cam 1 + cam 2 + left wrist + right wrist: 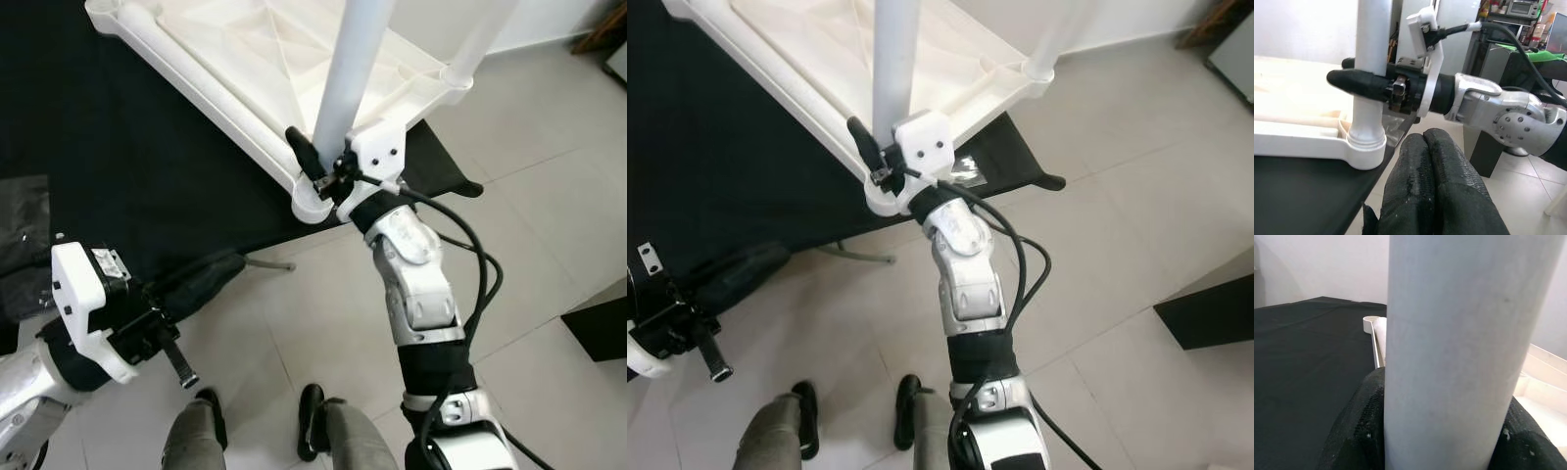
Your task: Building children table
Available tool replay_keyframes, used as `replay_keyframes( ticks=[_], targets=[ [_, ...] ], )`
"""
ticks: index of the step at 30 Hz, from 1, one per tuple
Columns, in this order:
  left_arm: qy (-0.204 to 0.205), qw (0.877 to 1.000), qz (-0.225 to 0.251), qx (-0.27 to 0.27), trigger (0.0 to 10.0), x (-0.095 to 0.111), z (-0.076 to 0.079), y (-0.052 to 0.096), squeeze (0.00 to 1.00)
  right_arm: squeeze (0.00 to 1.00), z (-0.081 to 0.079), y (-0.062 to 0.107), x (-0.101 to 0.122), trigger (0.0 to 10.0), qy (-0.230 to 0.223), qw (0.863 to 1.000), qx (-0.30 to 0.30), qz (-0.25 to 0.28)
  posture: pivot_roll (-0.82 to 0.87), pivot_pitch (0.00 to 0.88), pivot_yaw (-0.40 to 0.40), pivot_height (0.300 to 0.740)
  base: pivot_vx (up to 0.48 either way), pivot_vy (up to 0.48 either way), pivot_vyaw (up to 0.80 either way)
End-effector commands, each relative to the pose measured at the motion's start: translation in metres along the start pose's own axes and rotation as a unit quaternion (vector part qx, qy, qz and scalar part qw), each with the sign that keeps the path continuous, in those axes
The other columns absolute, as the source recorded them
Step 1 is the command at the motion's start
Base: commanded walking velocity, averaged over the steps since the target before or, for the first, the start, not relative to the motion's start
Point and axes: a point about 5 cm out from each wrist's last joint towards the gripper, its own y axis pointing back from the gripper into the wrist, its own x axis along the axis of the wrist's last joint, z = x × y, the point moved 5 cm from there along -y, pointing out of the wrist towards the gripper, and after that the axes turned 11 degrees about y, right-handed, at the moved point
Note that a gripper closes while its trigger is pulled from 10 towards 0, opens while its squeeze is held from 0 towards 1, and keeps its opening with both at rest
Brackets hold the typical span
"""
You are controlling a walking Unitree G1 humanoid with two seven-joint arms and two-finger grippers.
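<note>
Evidently flipped underside-up on the black mat (147, 147) so the corner sockets face upward: one white tabletop (265, 69), with two white legs rising from it, the nearer leg (345, 88) seated upright in the corner socket closest to the robot and a second leg (480, 39) at the next corner along the same edge. Clamped around that nearer leg just above its socket, probably to steady or press it home, the right gripper (323, 162). Parked well back from the tabletop over the floor tiles (549, 147), fingers pressed together on nothing, the left gripper (1435, 191).
</note>
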Motion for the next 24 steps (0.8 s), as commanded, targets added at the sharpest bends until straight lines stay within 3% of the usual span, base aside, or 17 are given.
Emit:
replay_keyframes(
  ticks=[1, 2, 3, 5, 6, 8, 9, 14, 15, 17, 20, 23, 24],
  targets=[
    [0.007, 1.000, -0.001, -0.009, 10.0, -0.002, 0.004, 0.000, 0.00, 0.00, -0.015, -0.001, -0.036, 7.3, 0.012, 0.997, 0.031, -0.073, 0.06, 0.338, -0.155, 0.740, 0.000, 0.000, 0.00],
    [0.007, 1.000, -0.001, -0.009, 10.0, -0.002, 0.004, 0.000, 0.00, 0.00, -0.015, -0.001, -0.036, 7.3, 0.012, 0.997, 0.031, -0.073, 0.06, 0.338, -0.155, 0.740, 0.000, 0.000, 0.00],
    [0.005, 1.000, -0.001, -0.009, 10.0, -0.002, 0.004, 0.000, 0.00, 0.00, -0.014, -0.004, -0.033, 10.0, 0.017, 0.997, 0.027, -0.073, 0.06, 0.339, -0.155, 0.740, 0.000, 0.000, 0.00],
    [0.005, 1.000, 0.000, -0.009, 10.0, -0.002, 0.003, 0.000, 0.00, 0.00, -0.014, -0.004, -0.032, 10.0, 0.021, 0.997, 0.023, -0.074, 0.06, 0.339, -0.155, 0.740, 0.000, 0.000, 0.00],
    [0.004, 1.000, -0.001, -0.009, 10.0, -0.002, 0.003, 0.000, 0.00, 0.80, -0.016, -0.003, -0.027, 10.0, 0.018, 0.997, 0.027, -0.073, 0.06, 0.339, -0.156, 0.740, 0.000, 0.000, 0.00],
    [0.004, 1.000, -0.001, -0.009, 10.0, -0.002, 0.003, 0.000, 0.00, 0.80, -0.015, -0.003, -0.024, 10.0, 0.012, 0.997, 0.026, -0.071, 0.06, 0.340, -0.156, 0.740, 0.000, 0.000, 0.00],
    [0.004, 1.000, -0.001, -0.009, 10.0, -0.002, 0.003, 0.000, 0.00, 1.00, -0.013, -0.005, -0.020, 10.0, 0.008, 0.997, 0.034, -0.063, 0.06, 0.341, -0.157, 0.740, 0.000, 0.000, 0.00],
    [0.003, 1.000, 0.000, -0.008, 10.0, -0.002, 0.003, -0.001, 0.00, 0.98, -0.008, -0.018, 0.002, 10.0, -0.006, 0.994, 0.106, -0.005, 0.07, 0.339, -0.161, 0.740, 0.000, 0.000, 0.00],
    [0.003, 1.000, 0.000, -0.007, 10.0, -0.002, 0.003, -0.001, 0.00, 0.00, -0.011, -0.021, 0.011, 10.0, -0.005, 0.988, 0.155, 0.016, 0.06, 0.336, -0.163, 0.740, 0.000, 0.000, 0.00],
    [0.003, 1.000, 0.000, -0.007, 10.0, -0.003, 0.003, -0.001, 0.00, 0.00, -0.015, -0.020, 0.020, 10.0, 0.008, 0.972, 0.230, 0.037, 0.07, 0.335, -0.164, 0.740, 0.000, 0.000, 0.00],
    [0.003, 1.000, 0.000, -0.007, 10.0, -0.003, 0.003, -0.001, 0.00, 0.00, -0.017, -0.019, 0.021, 10.0, 0.015, 0.965, 0.257, 0.042, 0.07, 0.335, -0.164, 0.740, 0.000, 0.000, 0.00],
    [0.000, 1.000, 0.001, -0.006, 10.0, -0.002, 0.002, -0.001, 0.00, 0.00, -0.022, -0.013, 0.038, 10.0, 0.032, 0.917, 0.390, 0.075, 0.07, 0.332, -0.164, 0.740, 0.000, 0.000, 0.00],
    [0.000, 1.000, 0.001, -0.006, 10.0, -0.002, 0.002, -0.001, 0.00, 0.00, -0.022, -0.013, 0.038, 10.0, 0.032, 0.917, 0.390, 0.075, 0.07, 0.332, -0.164, 0.740, 0.000, 0.000, 0.00]
  ],
)
